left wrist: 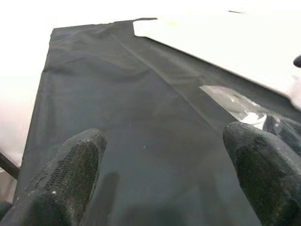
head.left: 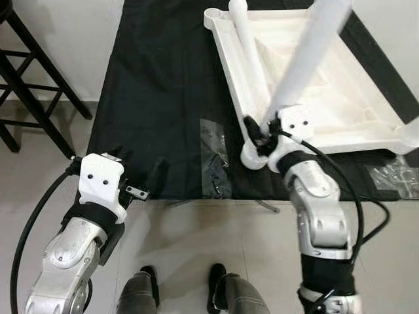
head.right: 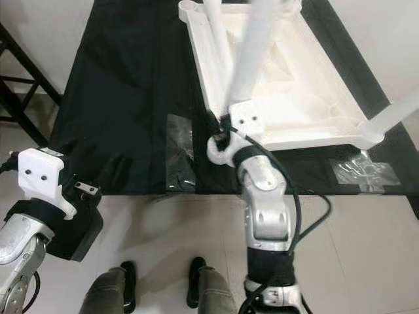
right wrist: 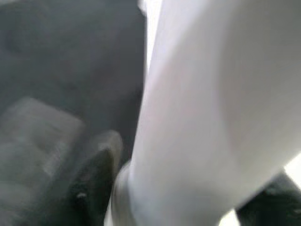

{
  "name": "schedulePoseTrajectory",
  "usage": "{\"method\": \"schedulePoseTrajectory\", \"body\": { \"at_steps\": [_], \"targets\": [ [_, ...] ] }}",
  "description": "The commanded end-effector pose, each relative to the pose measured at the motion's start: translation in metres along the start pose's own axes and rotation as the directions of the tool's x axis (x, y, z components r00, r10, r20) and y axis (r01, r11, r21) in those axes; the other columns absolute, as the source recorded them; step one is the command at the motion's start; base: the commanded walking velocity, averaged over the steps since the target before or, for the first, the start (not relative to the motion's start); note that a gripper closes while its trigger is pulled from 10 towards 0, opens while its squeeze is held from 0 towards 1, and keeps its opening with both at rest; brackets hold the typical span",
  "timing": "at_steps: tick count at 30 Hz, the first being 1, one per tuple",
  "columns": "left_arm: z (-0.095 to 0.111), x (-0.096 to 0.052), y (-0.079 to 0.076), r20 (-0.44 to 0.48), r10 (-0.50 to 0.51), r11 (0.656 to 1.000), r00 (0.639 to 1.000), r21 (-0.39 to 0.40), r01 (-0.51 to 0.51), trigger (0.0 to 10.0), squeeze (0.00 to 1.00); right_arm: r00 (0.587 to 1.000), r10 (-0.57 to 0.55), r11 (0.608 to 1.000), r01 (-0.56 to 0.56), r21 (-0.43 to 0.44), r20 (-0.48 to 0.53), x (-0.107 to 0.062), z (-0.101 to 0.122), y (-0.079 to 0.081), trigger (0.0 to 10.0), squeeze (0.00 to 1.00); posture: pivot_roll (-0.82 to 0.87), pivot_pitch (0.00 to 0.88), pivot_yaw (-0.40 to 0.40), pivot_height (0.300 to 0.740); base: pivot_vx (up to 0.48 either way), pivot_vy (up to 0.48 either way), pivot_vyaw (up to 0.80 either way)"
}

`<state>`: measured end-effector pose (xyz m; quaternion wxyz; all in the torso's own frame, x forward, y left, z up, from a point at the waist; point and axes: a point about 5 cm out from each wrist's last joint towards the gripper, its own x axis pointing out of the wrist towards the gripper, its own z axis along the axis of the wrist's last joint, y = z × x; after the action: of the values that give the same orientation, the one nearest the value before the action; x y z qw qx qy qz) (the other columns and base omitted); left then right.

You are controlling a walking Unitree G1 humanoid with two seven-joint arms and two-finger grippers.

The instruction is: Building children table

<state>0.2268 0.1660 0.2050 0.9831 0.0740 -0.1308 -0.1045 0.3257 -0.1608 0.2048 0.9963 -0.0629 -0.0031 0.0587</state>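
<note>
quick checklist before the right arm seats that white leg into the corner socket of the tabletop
1. Right gripper shut on the white leg: not ok, fingers open round its lower end.
2. Leg's lower end over the near corner socket: ok, though whether it has entered, cannot tell.
3. Leg upright: not ok, it leans.
4. Tabletop lying upside down on the black cloth: ok.
5. Left gripper out of the way: ok, open and empty over the cloth.
6. Clear bag away from the socket: ok, it lies beside it.
</note>
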Motion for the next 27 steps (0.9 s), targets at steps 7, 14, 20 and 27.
{"method": "schedulePoseTrajectory", "body": {
  "at_steps": [7, 14, 20, 27],
  "targets": [
    [-0.005, 0.0, -0.007, -0.015, -0.02, 0.999, 1.0, -0.037, 0.019, 10.0, 0.0, 0.926, 0.345, 0.937, -0.35, 0.008, 0.154, 0.022, 0.039, -0.003, 10.0, 0.0, 0.14, 0.337, -0.145, 0.74, 0.0, 0.0, 0.0],
    [-0.004, 0.0, -0.007, -0.013, -0.014, 0.999, 1.0, -0.035, 0.013, 10.0, 0.0, 0.812, 0.557, 0.831, -0.542, -0.128, 0.177, 0.031, 0.06, -0.003, 10.0, 0.0, 0.15, 0.339, -0.151, 0.74, 0.0, 0.0, 0.0],
    [-0.002, -0.001, -0.007, -0.01, -0.008, 0.999, 1.0, -0.032, 0.007, 10.0, 0.0, 0.622, 0.772, 0.63, -0.726, -0.275, 0.13, 0.031, 0.073, 0.001, 10.0, 0.0, 0.16, 0.343, -0.155, 0.74, 0.0, 0.0, 0.0],
    [-0.002, -0.002, -0.006, -0.012, 0.0, 1.0, 1.0, -0.026, 0.0, 10.0, 0.0, 0.591, 0.803, 0.585, -0.755, -0.296, 0.078, 0.049, 0.073, -0.005, 8.4, 0.0, 0.17, 0.351, -0.154, 0.74, 0.0, 0.0, 0.0]
  ]
}}
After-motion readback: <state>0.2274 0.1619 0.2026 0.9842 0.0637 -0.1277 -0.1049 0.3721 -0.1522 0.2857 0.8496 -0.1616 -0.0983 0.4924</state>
